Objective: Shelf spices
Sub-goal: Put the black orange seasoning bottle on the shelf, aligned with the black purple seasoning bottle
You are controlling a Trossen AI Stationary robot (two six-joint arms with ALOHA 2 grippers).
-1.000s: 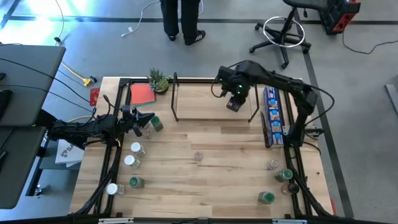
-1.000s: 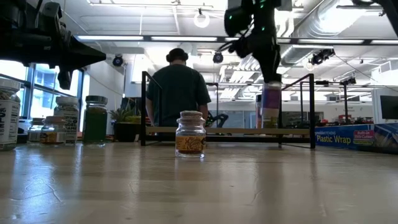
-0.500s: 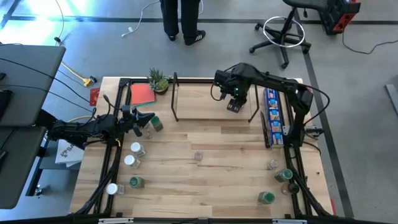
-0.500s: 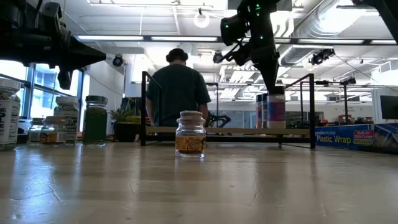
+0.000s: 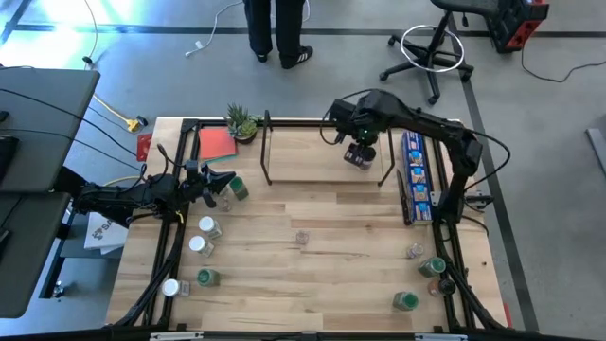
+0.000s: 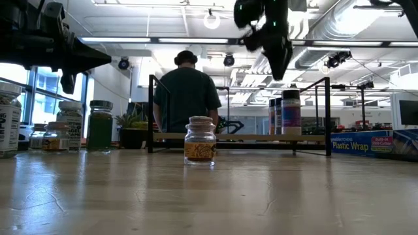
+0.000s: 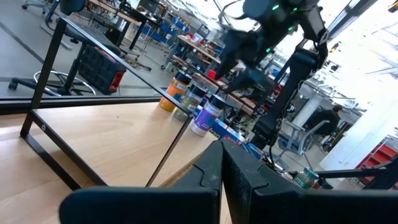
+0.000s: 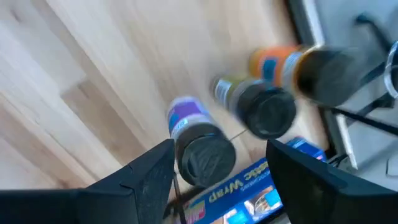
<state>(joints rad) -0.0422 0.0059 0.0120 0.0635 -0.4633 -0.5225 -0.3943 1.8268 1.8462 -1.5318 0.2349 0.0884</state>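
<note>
Grey floor (image 5: 549,114) surrounds the wooden worktop (image 5: 312,275). An office chair (image 5: 431,43) stands behind it, near a standing person (image 5: 276,28). Bright windows (image 6: 26,85) and ceiling lights (image 6: 211,19) fill the room.

The labels of the three spice jars (image 8: 199,146) on the shelf (image 5: 312,175) are smeared by blur in the right wrist view. The right gripper (image 6: 271,39) is cut off by the top edge in the low view. Jar contents along the table's edges cannot be made out from above.
</note>
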